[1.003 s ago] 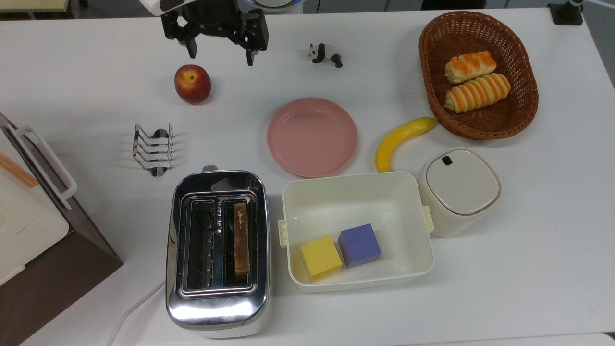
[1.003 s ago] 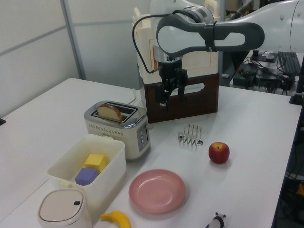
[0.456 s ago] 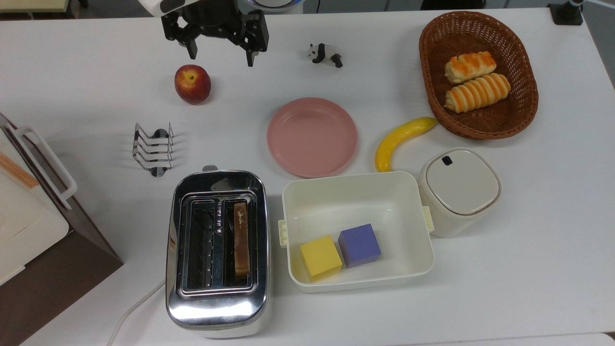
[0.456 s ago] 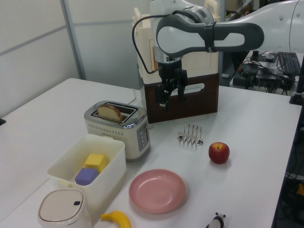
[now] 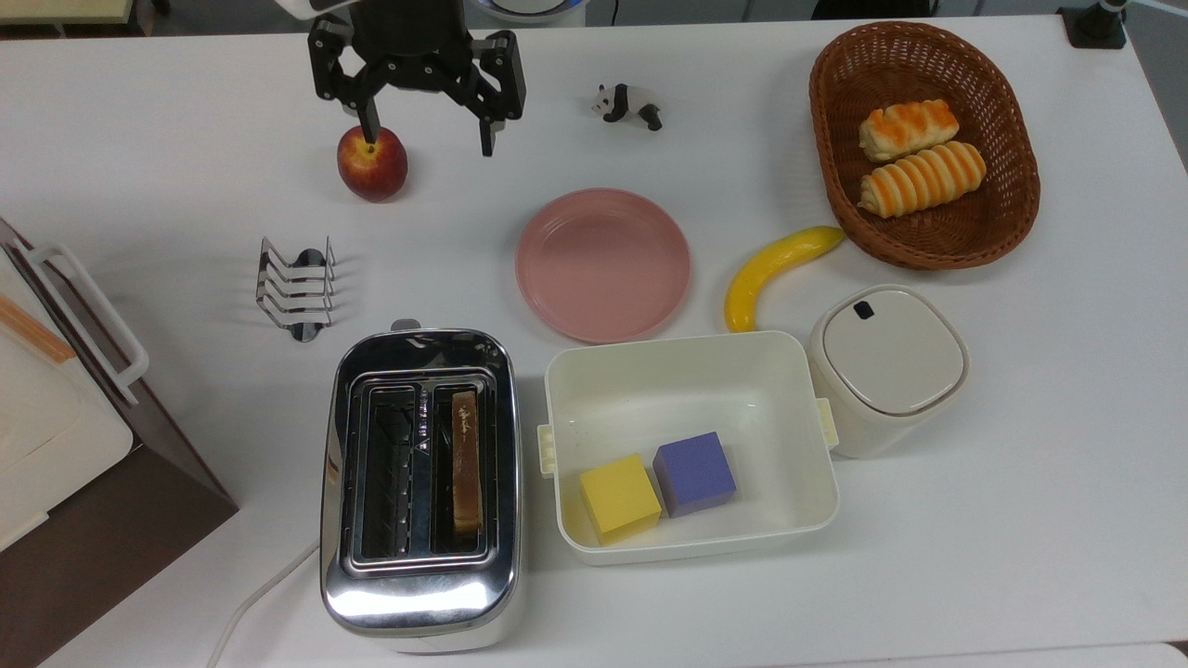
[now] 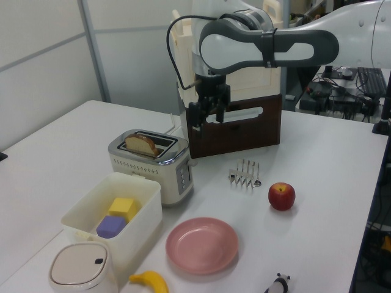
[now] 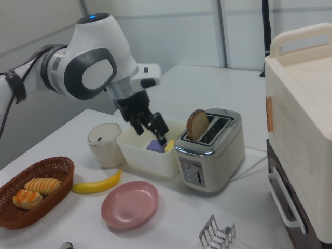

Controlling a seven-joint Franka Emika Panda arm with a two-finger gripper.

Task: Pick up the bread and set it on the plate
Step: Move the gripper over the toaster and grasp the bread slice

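The bread [image 5: 465,461] stands edge-up in the right slot of a chrome toaster [image 5: 418,594]; its rounded top sticks out in the left view [image 6: 142,144] and in the right view [image 7: 197,124]. The pink plate [image 5: 603,264] lies bare on the table just beyond the toaster, also seen in the left view [image 6: 202,245] and the right view [image 7: 129,204]. My gripper [image 5: 428,134] hangs open and holds nothing, high over the far table edge beside the apple, well apart from the bread. From the sides the gripper [image 6: 206,119] [image 7: 151,132] is above toaster height.
A red apple [image 5: 371,162] lies under one fingertip. A toast rack [image 5: 295,288], a white tub [image 5: 687,345] with two cubes, a banana [image 5: 775,269], a lidded pot [image 5: 886,366], a roll basket [image 5: 928,56] and a panda [image 5: 627,104] surround the plate. A bread box [image 5: 56,417] stands at the top view's left.
The gripper has come a little forward from the far edge toward the apple, shifting left in the left view. It stays open. Bread and plate have not moved.
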